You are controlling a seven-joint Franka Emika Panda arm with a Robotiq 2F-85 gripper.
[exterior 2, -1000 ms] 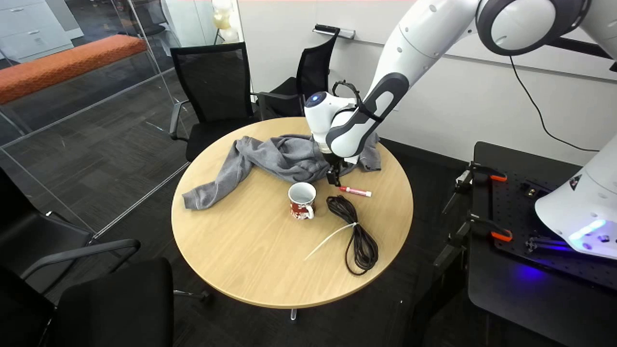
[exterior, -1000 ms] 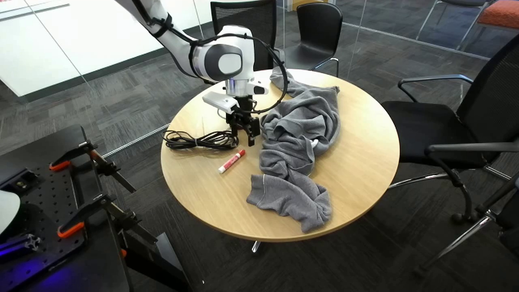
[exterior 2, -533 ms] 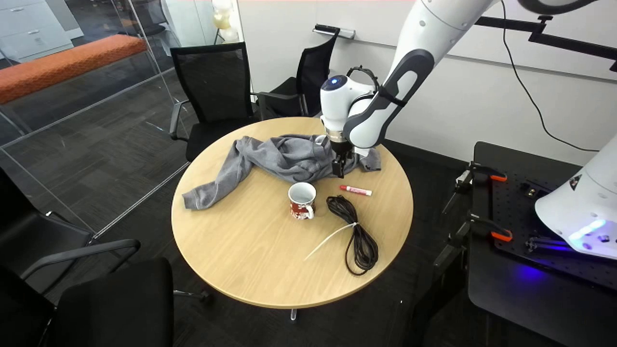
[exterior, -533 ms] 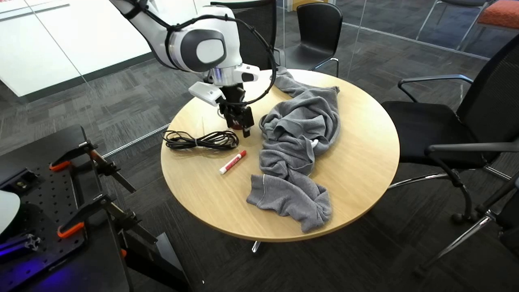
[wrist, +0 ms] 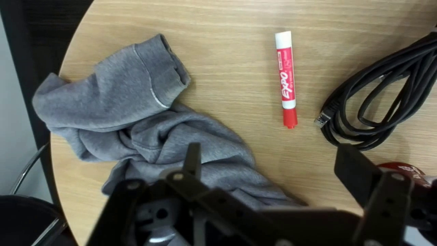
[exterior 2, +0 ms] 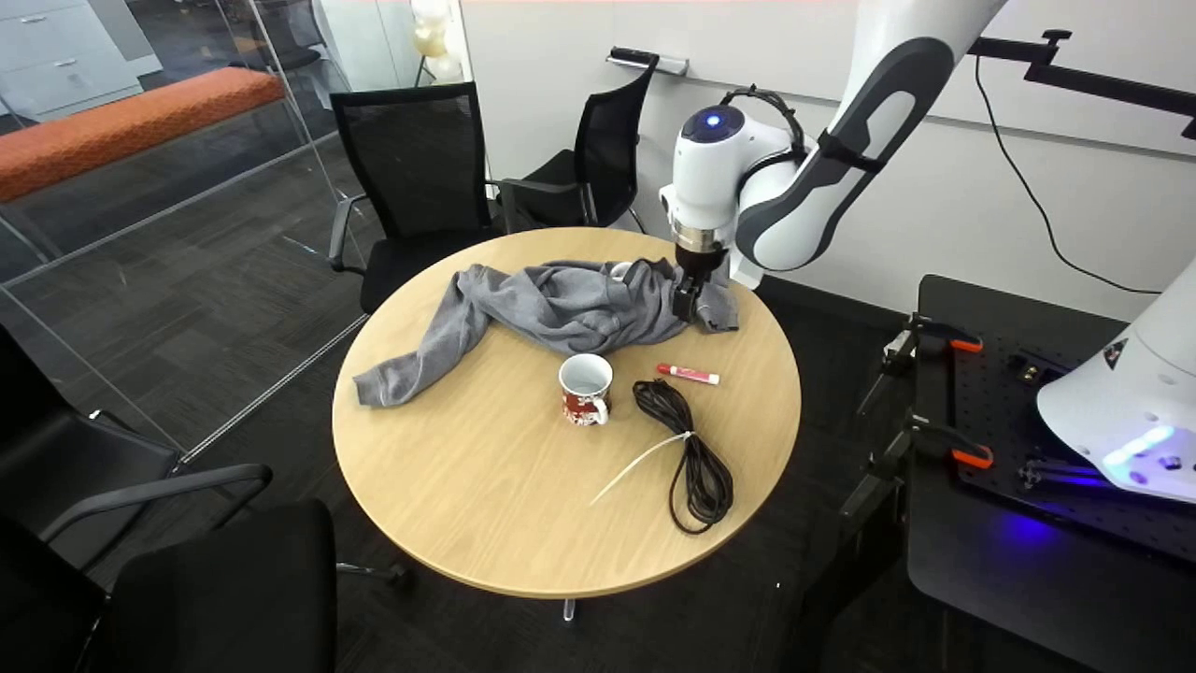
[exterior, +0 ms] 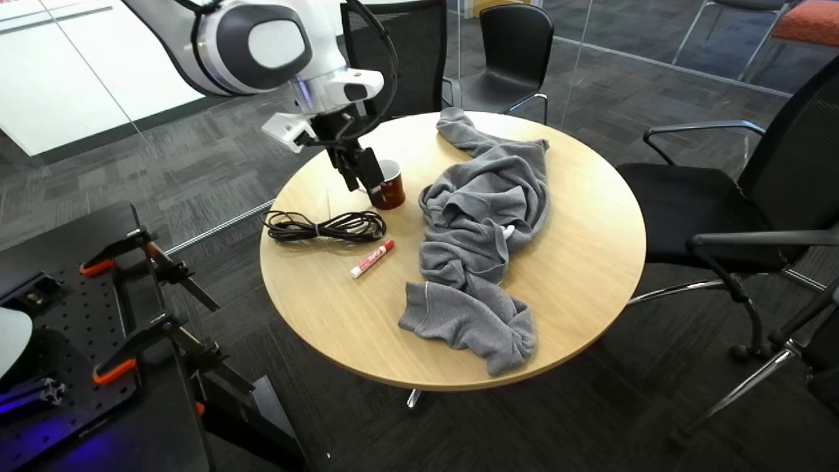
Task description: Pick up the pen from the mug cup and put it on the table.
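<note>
Desk (exterior 2: 467, 505): round, with a light wood-coloured top.
Grey cloth (exterior: 485, 196): a crumpled garment lying across the desk, one cuffed sleeve showing in the wrist view.
Black cable (exterior: 347, 226): coiled flat on the desk, apart from the cloth.
Claw (wrist: 270, 161): hangs over the desk, jaws spread wide, with hold of nothing.
Mug (exterior 2: 583, 393): dark red with a pale inside, upright near the cloth and one end of the cable.
Pen (wrist: 286, 78): a red-and-white marker lying on the desk, outside the mug, between cable and cloth, touching neither, red cap nearer the mug.
</note>
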